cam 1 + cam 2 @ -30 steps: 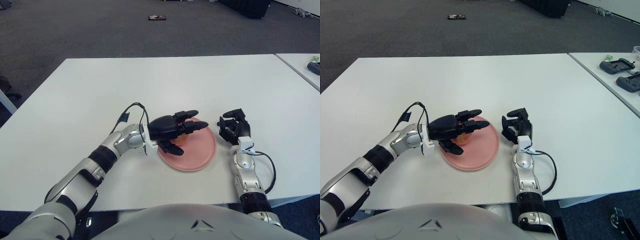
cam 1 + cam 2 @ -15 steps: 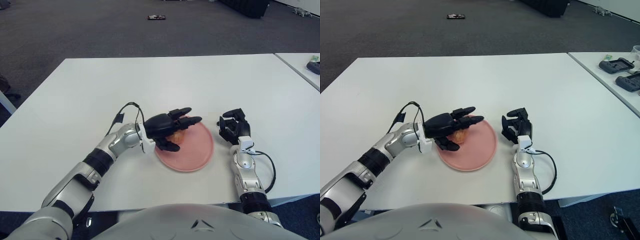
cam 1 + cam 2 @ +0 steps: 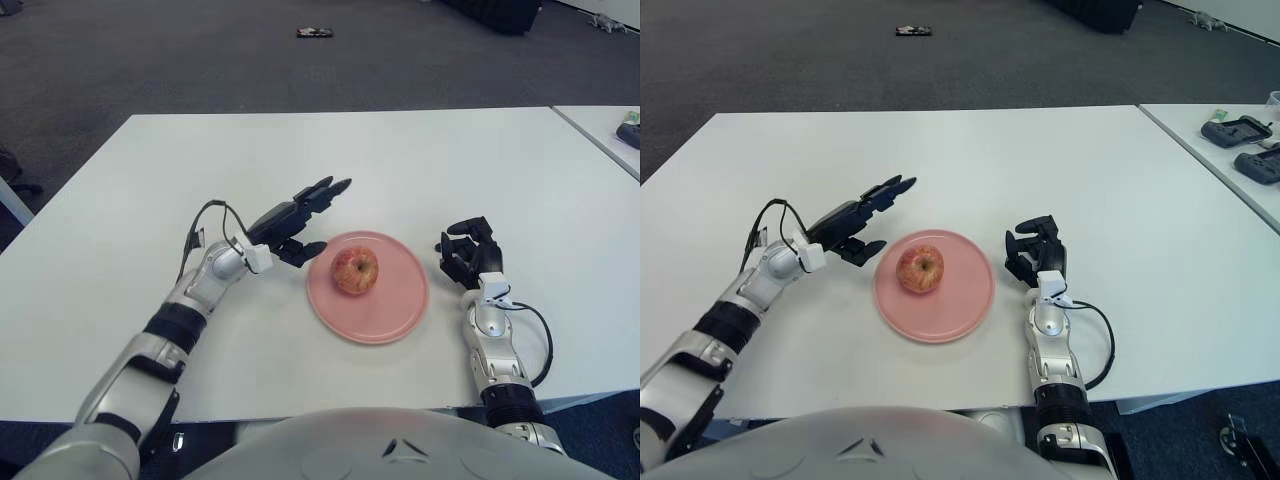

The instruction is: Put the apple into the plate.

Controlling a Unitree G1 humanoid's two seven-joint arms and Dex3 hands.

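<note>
A red and yellow apple [image 3: 355, 270] sits upright on the left half of a pink plate [image 3: 395, 308] on the white table. My left hand [image 3: 298, 214] is open, fingers spread, just left of the plate and raised a little above the table, apart from the apple. My right hand [image 3: 468, 251] rests on the table just right of the plate, fingers curled and holding nothing.
The white table [image 3: 330, 160] stretches far behind the plate. A second table [image 3: 1230, 140] at the right carries dark devices [image 3: 1232, 131]. A small dark object [image 3: 313, 34] lies on the grey floor far behind.
My left hand has let go of the apple and drawn back to the left, off the plate, fingers spread. The apple now stands uncovered on the plate. The right hand has not moved.
</note>
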